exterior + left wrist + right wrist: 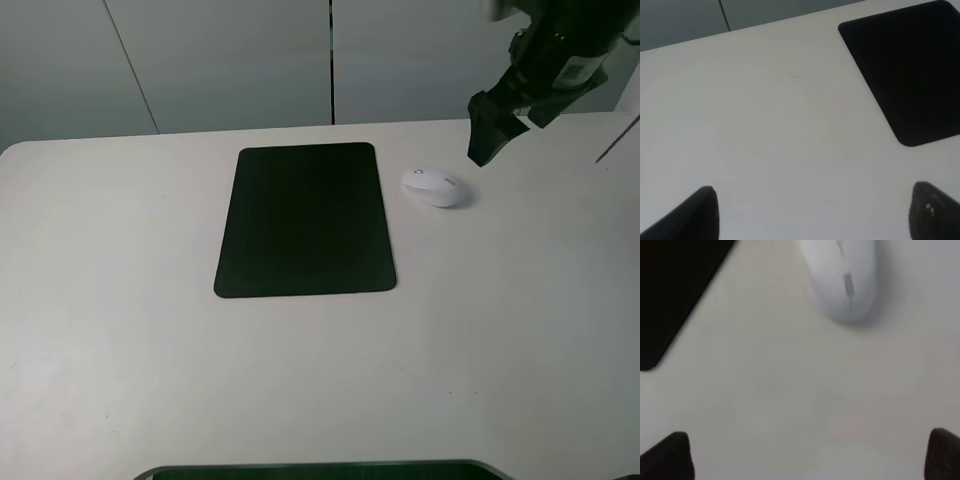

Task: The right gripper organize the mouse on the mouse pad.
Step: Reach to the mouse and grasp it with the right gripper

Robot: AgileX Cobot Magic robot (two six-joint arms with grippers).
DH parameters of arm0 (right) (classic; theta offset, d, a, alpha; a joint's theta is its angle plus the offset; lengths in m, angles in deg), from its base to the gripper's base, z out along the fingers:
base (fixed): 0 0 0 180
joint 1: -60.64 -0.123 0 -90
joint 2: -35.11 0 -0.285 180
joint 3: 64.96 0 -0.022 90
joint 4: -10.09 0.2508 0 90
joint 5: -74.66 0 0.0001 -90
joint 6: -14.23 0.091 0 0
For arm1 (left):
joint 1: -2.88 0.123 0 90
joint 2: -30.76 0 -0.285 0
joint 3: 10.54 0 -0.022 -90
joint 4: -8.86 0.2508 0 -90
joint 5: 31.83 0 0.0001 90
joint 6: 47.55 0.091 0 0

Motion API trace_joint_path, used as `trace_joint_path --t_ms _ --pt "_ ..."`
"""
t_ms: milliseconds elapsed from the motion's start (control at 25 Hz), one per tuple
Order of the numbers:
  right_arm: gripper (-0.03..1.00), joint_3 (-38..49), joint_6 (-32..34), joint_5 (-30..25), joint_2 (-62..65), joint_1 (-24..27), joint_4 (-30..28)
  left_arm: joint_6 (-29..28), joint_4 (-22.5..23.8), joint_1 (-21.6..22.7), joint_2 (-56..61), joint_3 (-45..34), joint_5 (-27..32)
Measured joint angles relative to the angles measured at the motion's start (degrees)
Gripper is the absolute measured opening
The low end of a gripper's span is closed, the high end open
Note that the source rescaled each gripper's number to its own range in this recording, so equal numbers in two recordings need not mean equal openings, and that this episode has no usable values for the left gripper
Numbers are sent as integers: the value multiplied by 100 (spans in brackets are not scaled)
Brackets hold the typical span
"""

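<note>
Nearest: left gripper (812, 212) jaws released, empty, over surface (765, 125). Flat mouse pad (305, 220) has nothing on it. White mouse (435, 187) sits just right of pad, off it. Farther, right gripper (488, 140) hovers beyond mouse, jaws spread wide, holding nothing. Step: approach. Next likely needs descent, straddle mouse, clench, carry left onto pad.

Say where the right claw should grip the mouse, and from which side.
Probably from straight above, closing the right claw across the mouse at mid-body, on its two long flanks: it lies flat, low and oval, narrowest there.
</note>
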Motion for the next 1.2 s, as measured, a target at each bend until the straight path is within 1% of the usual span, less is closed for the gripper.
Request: trace_joint_path --t_ms 200,280,520,600,800,1000,1200 --pt "100 -470 -1036 0 -805 -139 188 0 0 0 0 0 0" --pt "100 -636 -1319 11 -1093 -207 279 0 0 0 0 0 0" --pt "100 -1162 -1887 158 -1850 -239 320 0 0 0 0 0 0" --pt "100 -1311 -2064 285 -2009 -209 320 0 0 0 0 0 0" --pt "100 -1449 -2263 697 -2251 54 410 0 0 0 0 0 0" --pt "100 -1462 -2312 797 -2447 281 437 0 0 0 0 0 0" --pt "100 -1462 -2508 916 -2611 318 702 0 0 0 0 0 0"
